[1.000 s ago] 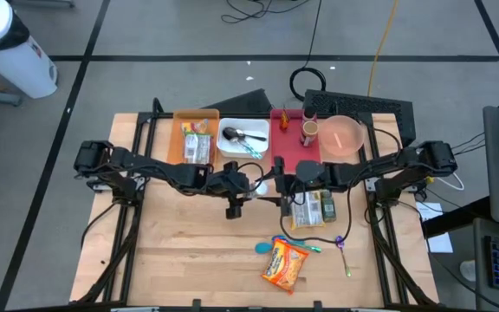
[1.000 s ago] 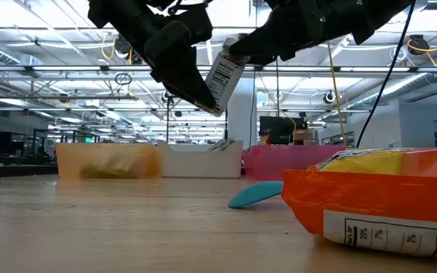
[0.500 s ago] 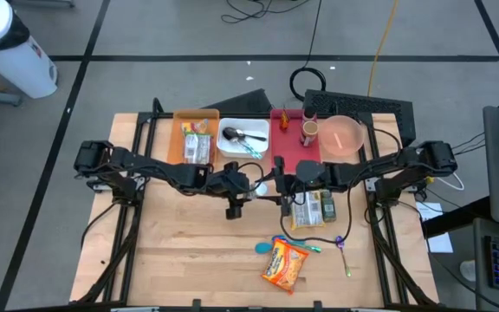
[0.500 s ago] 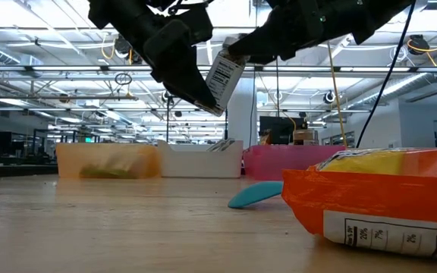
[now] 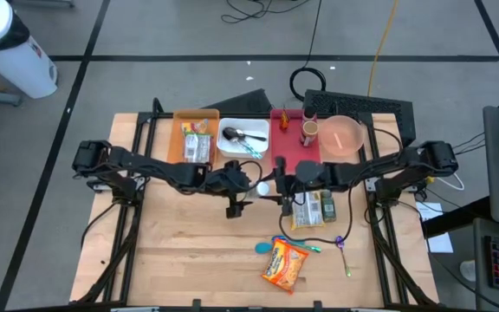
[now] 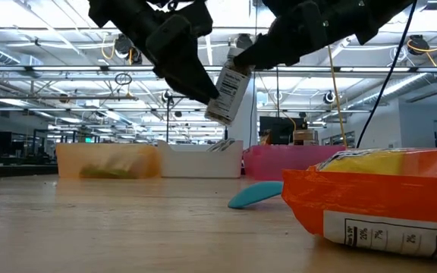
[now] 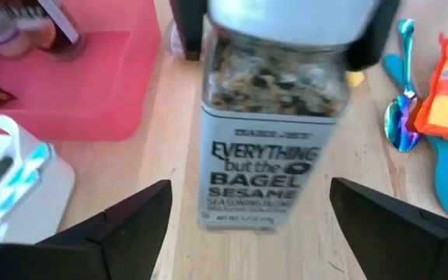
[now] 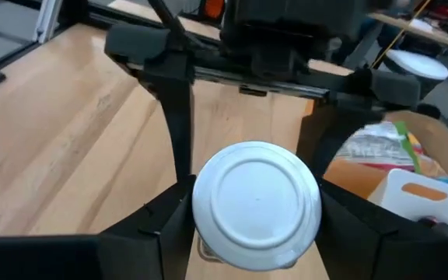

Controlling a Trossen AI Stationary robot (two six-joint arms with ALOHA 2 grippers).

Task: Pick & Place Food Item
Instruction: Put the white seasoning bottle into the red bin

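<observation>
A clear seasoning jar (image 7: 263, 140) with a white cap and an "Everything but the Bagel Sesame" label is held in the air over the table's middle (image 5: 264, 186). My right gripper (image 8: 257, 222) is shut on its cap end. My left gripper (image 7: 246, 204) faces it from the table's left side, open. Its fingers stand on either side of the jar's bottom end without touching it. In the low view the jar (image 6: 226, 92) hangs tilted between the two arms. My right gripper pinches the jar's white cap end (image 7: 286, 15) between its two fingers (image 7: 372, 43), one on each side. It comes from the table's right side, with the fingers along the jar. The jar is lifted clear and tilted, with its cap up and its bottom end (image 6: 217, 115) lower, toward my left gripper.
At the far edge stand an orange bin (image 5: 196, 117) with packets, a white bin (image 5: 229, 149) with utensils, a red bin (image 5: 306, 159) and a pink bowl (image 5: 343, 136). An orange chip bag (image 5: 284, 264), a blue spoon (image 5: 262, 247) and a purple spoon (image 5: 343, 251) lie near the front.
My left gripper has opened, moving its fingers off the jar's bottom end, which they lay against before. The jar now hangs steeper from my right gripper. Both arms have stayed almost where they were.
</observation>
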